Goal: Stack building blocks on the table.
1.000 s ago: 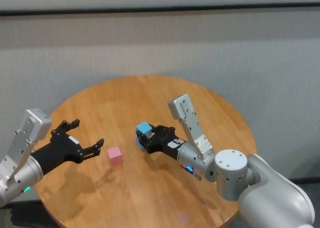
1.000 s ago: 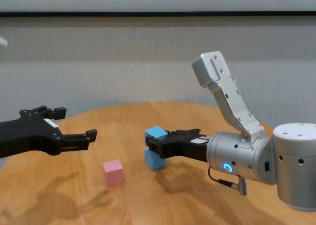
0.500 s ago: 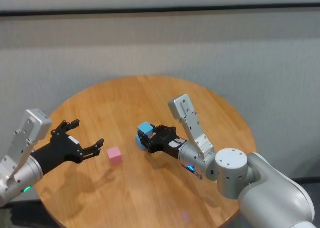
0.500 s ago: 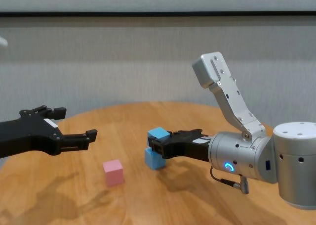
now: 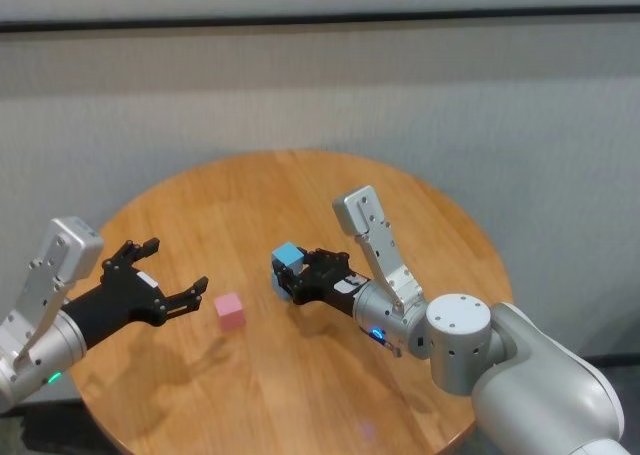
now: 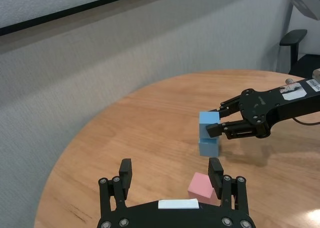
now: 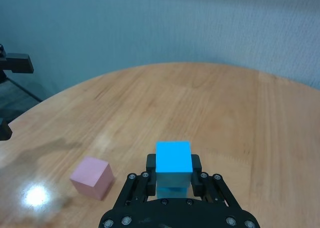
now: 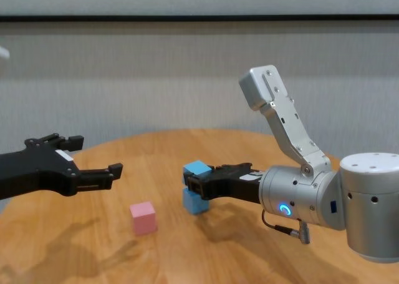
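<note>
On the round wooden table (image 5: 330,185) my right gripper (image 5: 292,273) is shut on a light blue block (image 5: 289,256), holding it directly over the second light blue block (image 8: 194,201). The two look stacked in the left wrist view, with the upper block (image 6: 209,121) above the lower one (image 6: 208,147). I cannot tell whether they touch. In the right wrist view the fingers (image 7: 151,163) flank the upper block (image 7: 173,157). The pink block (image 5: 230,310) lies alone to the left of them. My left gripper (image 5: 168,272) hovers open and empty left of the pink block.
A grey wall stands behind the table. Bare tabletop lies in front of the blocks and on the far side. The table's left edge is under my left forearm (image 5: 50,325).
My right gripper with the blue block drifted slightly right, then back left over the lower block. The left arm and the pink block have not moved.
</note>
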Robot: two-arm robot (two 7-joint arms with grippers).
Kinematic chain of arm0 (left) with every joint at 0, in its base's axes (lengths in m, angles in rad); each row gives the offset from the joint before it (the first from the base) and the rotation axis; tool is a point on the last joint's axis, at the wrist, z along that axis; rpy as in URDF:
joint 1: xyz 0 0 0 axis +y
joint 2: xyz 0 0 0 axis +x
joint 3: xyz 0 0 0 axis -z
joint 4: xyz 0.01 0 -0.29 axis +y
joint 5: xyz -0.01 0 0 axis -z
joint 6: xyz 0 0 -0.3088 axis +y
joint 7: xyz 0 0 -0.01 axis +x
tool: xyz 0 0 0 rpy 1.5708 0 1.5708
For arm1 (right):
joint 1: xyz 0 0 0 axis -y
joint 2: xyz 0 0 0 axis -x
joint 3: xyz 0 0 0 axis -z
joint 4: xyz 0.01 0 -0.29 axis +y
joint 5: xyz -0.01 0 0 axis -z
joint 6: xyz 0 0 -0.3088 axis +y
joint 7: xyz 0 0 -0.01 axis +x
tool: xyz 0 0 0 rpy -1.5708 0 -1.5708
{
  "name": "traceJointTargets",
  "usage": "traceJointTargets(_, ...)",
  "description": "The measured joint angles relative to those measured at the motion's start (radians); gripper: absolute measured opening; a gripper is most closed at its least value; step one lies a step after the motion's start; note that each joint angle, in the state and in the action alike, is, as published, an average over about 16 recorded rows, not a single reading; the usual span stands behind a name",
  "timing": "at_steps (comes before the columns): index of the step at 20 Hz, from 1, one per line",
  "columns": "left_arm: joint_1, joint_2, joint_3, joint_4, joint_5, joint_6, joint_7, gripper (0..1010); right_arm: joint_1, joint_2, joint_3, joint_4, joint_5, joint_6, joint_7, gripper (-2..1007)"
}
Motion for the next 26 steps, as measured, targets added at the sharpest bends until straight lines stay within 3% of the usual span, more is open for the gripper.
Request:
traceJointTargets(10, 0.000, 0.000, 0.000, 0.000, 0.000, 0.000, 0.000, 1003, 0.004, -0.007, 0.006, 0.013, 0.002, 0.000, 0.004, 397)
traceJointTargets(17, 0.000, 0.000, 0.000, 0.000, 0.000, 0.000, 0.000, 1003, 0.001, -0.008, 0.013, 0.010, 0.007, -0.004, 0.004, 530)
traceJointTargets(21, 0.000, 0.000, 0.000, 0.000, 0.000, 0.000, 0.000, 1003, -0.010, 0.002, 0.018, -0.021, 0.008, -0.007, -0.001, 653)
traceJointTargets(26, 0.000, 0.000, 0.000, 0.000, 0.000, 0.000, 0.000, 1003, -0.046, 0.036, 0.031, -0.112, 0.008, -0.010, -0.016, 819)
